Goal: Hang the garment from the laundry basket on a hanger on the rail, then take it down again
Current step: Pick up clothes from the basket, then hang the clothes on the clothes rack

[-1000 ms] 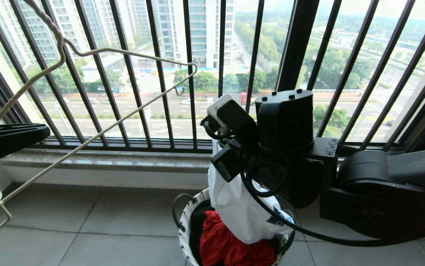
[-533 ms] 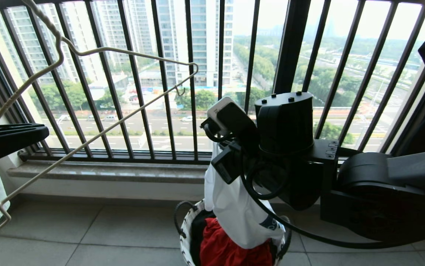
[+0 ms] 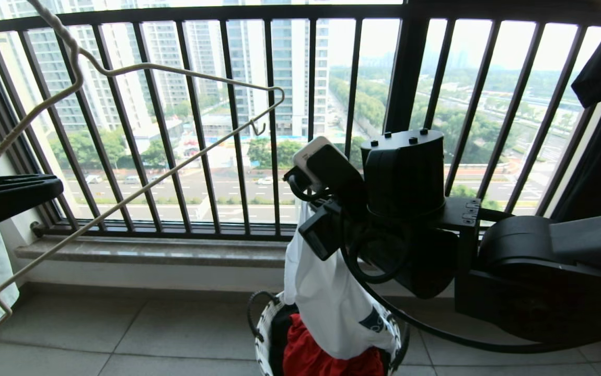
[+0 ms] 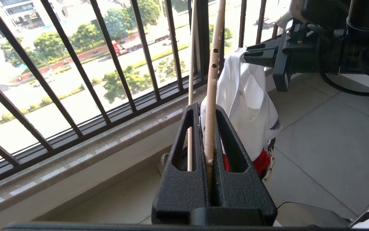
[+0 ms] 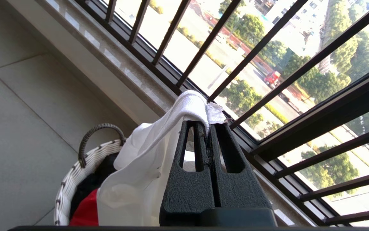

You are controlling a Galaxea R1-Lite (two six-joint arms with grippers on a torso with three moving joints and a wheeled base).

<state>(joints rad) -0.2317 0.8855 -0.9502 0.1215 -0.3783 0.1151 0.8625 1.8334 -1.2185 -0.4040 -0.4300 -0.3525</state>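
Head view: one shirt [image 3: 332,308] hangs from the right tool [image 3: 305,209], its hem in the one basket [image 3: 261,334] over red cloth [image 3: 311,357]. Lift until the hem clears.

Left wrist: left tool [image 4: 208,112] pinches the one hanger [image 4: 213,64].

Right wrist: tool clamped on cloth; keep it tight.

Open tiled floor [image 3: 123,334] left of the laundry basket [image 3: 265,334]. Blocked far side by black window railing [image 3: 232,130] and sill. Hanger [image 3: 175,156] slanting across upper left; right arm's bulk [image 3: 488,261] filling right.
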